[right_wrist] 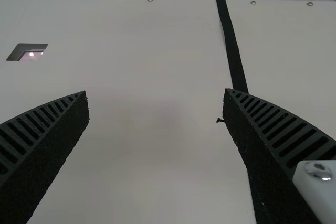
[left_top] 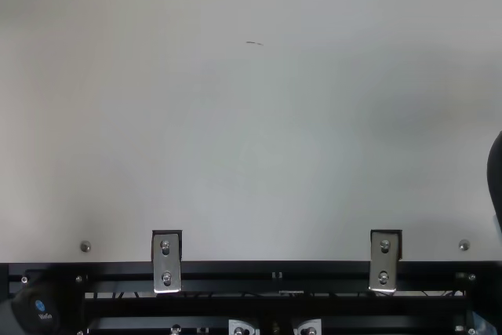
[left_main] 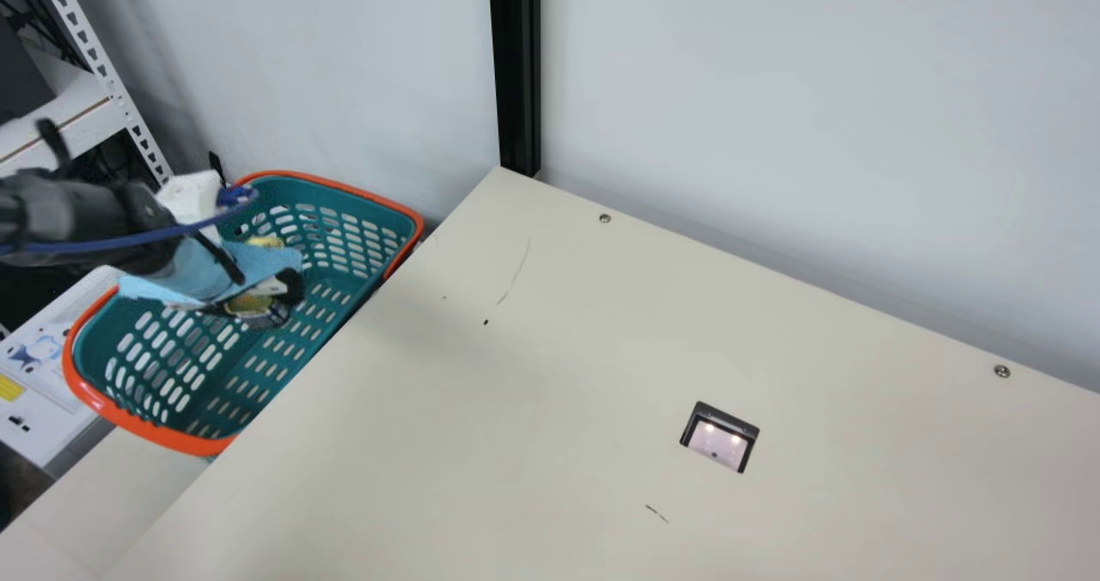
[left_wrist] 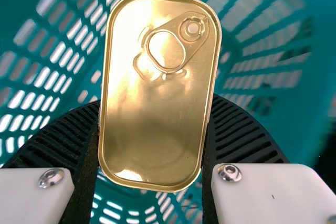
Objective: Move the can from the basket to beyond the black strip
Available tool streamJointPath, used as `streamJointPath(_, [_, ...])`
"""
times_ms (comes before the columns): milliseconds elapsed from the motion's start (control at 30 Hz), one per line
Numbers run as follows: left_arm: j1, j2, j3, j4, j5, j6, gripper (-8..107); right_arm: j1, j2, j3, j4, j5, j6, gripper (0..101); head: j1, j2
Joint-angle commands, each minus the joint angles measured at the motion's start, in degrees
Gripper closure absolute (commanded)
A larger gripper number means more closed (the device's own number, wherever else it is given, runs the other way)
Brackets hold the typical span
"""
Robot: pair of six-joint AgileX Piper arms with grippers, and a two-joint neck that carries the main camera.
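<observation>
With the left gripper [left_wrist: 157, 107], clasping the can [left_wrist: 149, 90] by its long sides at the basket [left_main: 112, 409], long axis running crosswise to the squeeze, and needing to travel rightward past the strip [right_wrist: 233, 56], nearer the wide-spread right gripper [right_wrist: 156, 92].

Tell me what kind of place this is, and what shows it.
Probably a robotics lab or workshop: a robot arm over a plastic basket, a screwed-down tabletop, and metal shelving.

Right of the left gripper [left_main: 258, 299] stands a tall black grooved post [left_main: 519, 65]; left of that gripper, a white perforated shelf upright [left_main: 110, 78] and flat white box [left_main: 53, 416].
</observation>
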Motion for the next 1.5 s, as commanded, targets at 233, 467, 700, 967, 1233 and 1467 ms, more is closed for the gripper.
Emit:
streamJointPath(233, [3.78, -21.90, 1.24, -15.02, 8.75, 16.66, 89, 0.00, 0.00, 0.00, 0.00, 0.00, 0.00, 0, -2.61, 1.22])
streamJointPath(467, [6.61, -28.60, 0.36, -18.23, 17.60, 17.50, 89, 0.00, 0.00, 0.00, 0.00, 0.00, 0.00, 0, -2.61, 1.22])
streamJointPath(700, [6.43, -32.22, -0.64, -17.28, 22.51, 14.04, 89, 0.00, 0.00, 0.00, 0.00, 0.00, 0.00, 0, -2.61, 1.22])
streamJointPath(967, [6.15, -33.69, -0.76, -16.82, 24.00, 12.75, 89, 0.00, 0.00, 0.00, 0.00, 0.00, 0.00, 0, -2.61, 1.22])
streamJointPath(1233, [5.66, -33.73, -1.02, -16.27, 23.94, 11.88, 89, 0.00, 0.00, 0.00, 0.00, 0.00, 0.00, 0, -2.61, 1.22])
streamJointPath(1467, [6.46, -32.71, -3.40, -17.56, 30.52, 1.18, 89, 0.00, 0.00, 0.00, 0.00, 0.00, 0.00, 0, -2.61, 1.22])
